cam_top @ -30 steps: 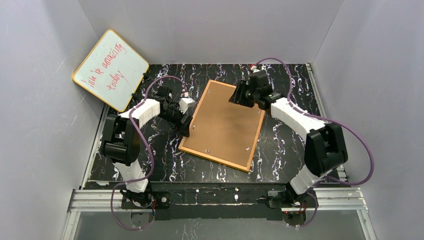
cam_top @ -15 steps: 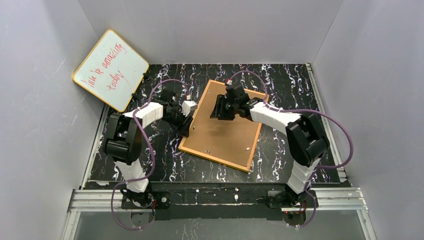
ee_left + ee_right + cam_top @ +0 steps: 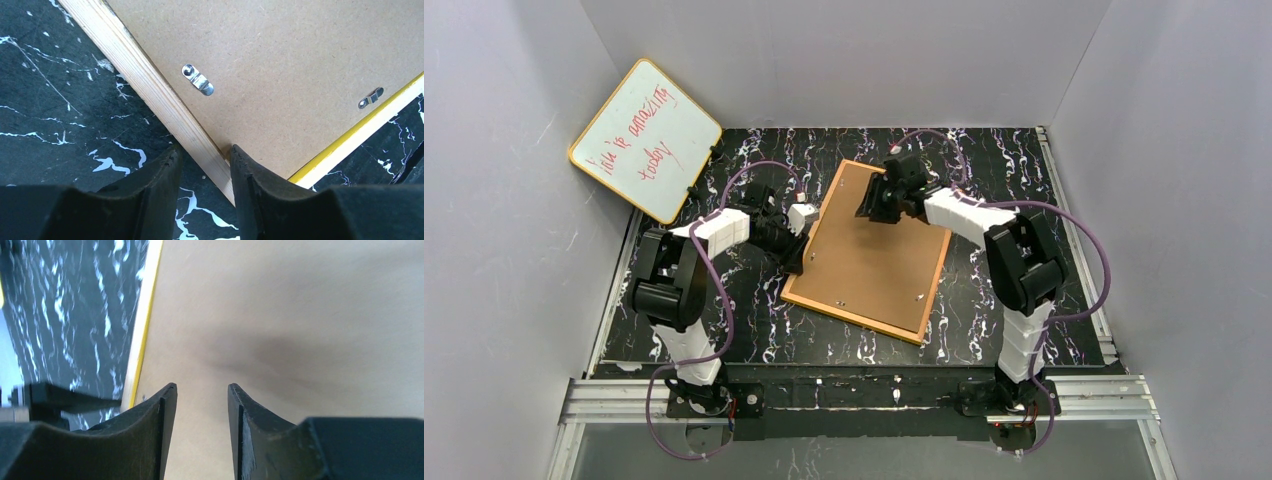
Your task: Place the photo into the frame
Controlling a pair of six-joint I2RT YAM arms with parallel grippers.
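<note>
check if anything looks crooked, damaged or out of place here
The frame lies face down, brown back up, skewed diagonally to the table edges. The whiteboard stands tilted at the far left. No damage or spill shows.

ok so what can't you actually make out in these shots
- the photo: not in any view; if it is under the backing board, the board hides it.
- the frame: front and glass face down in every view.
- left pincer: straddles the frame's wooden rail in the left wrist view, contact unclear; its own wrist covers it from above.
- right pincer: open over the board; the right wrist view is blurred, but it is hovering, not touching.
</note>
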